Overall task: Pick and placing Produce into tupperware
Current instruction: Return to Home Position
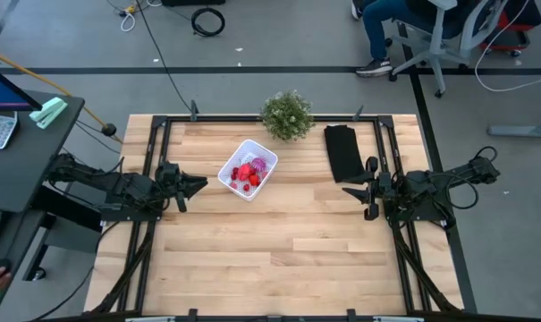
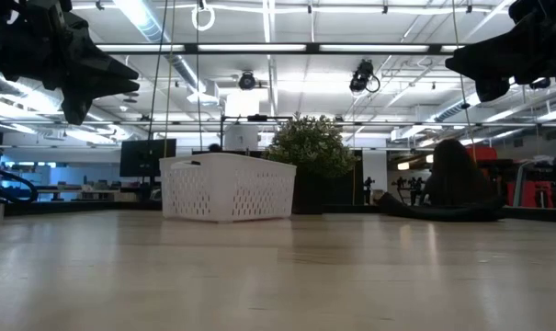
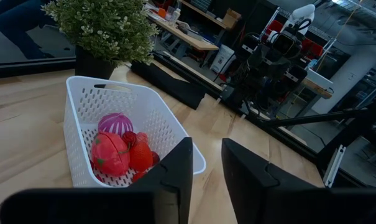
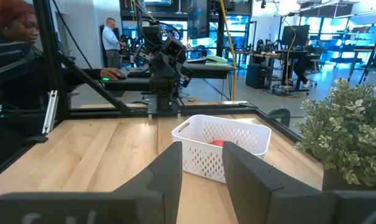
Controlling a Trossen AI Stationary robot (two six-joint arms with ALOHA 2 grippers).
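The tupperware [image 1: 237, 186] is a white perforated basket standing on its base on the table, left of centre. The produce [image 1: 247, 173] lies inside it: red pieces [image 3: 113, 154] and a purple one [image 3: 115, 122]. My left gripper [image 1: 201, 183] hovers mostly shut above the table just left of the basket, pointing at it [image 3: 206, 165]. My right gripper [image 1: 349, 190] hovers open well to the basket's right, also facing it [image 4: 200, 165]. In the low view both grippers [image 2: 130, 78] [image 2: 457, 62] hang high above the tabletop, with the basket [image 2: 227, 188] between them.
A green potted plant [image 1: 286, 114] stands at the table's far edge, just beyond the basket. A black folded cloth [image 1: 343, 150] lies to the plant's right, near my right gripper. Bare wood [image 1: 279, 259] fills the near half of the table. A person sits beyond the far edge [image 1: 386, 27].
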